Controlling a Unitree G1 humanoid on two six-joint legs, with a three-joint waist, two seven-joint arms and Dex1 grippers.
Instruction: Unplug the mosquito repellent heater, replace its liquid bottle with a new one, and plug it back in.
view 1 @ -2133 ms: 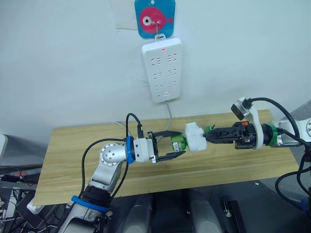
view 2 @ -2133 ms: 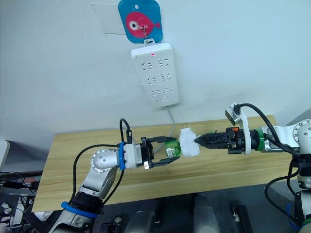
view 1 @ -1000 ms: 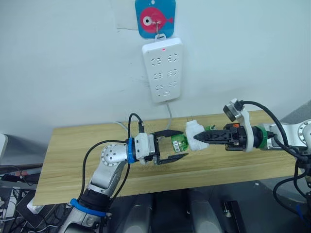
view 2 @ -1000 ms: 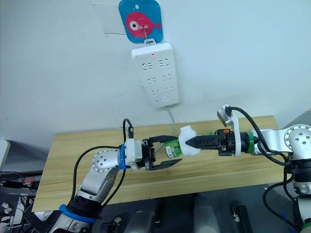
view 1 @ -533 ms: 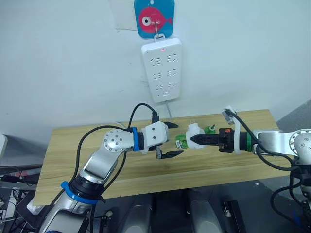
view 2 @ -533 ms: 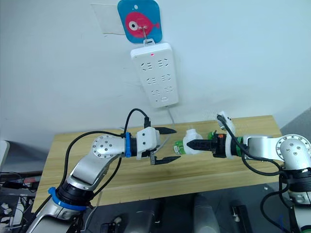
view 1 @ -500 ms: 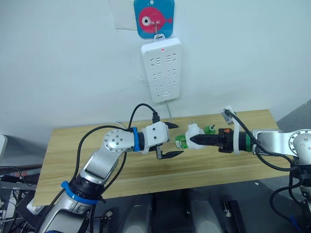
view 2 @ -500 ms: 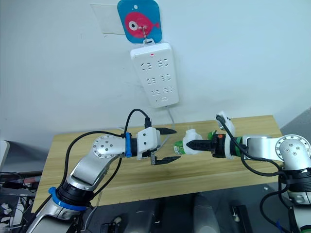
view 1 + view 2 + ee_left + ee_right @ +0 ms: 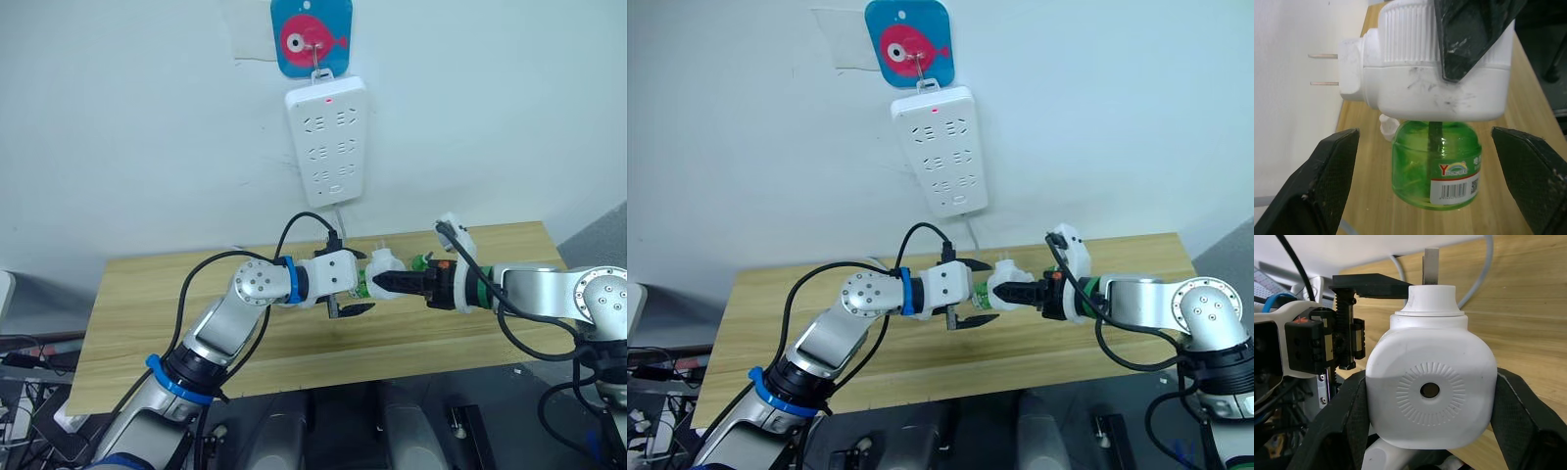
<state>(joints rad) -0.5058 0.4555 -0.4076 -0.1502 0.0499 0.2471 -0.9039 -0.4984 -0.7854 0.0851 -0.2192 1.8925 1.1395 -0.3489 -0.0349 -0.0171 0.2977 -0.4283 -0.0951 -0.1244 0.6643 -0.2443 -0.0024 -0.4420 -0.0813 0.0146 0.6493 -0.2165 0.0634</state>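
Over the wooden desk [image 9: 147, 323], the left hand [image 9: 355, 290] reaches in from the left with its fingers spread, one on either side of the green liquid bottle [image 9: 1437, 165] without touching it, which looks like a lineup for gripping and twisting it tight. The bottle hangs screwed into the underside of the mosquito repellent heater [image 9: 1431, 389]; it is translucent, a dark wick runs up its middle, and the liquid level cannot be made out. The heater is held clear of the desk, unplugged, its two metal prongs bare and pointing toward the wall. The right hand [image 9: 1029, 292] pinches the heater's white body from the right, probably to brace it. Above, the power strip [image 9: 329, 140] hangs on the wall, red light on.
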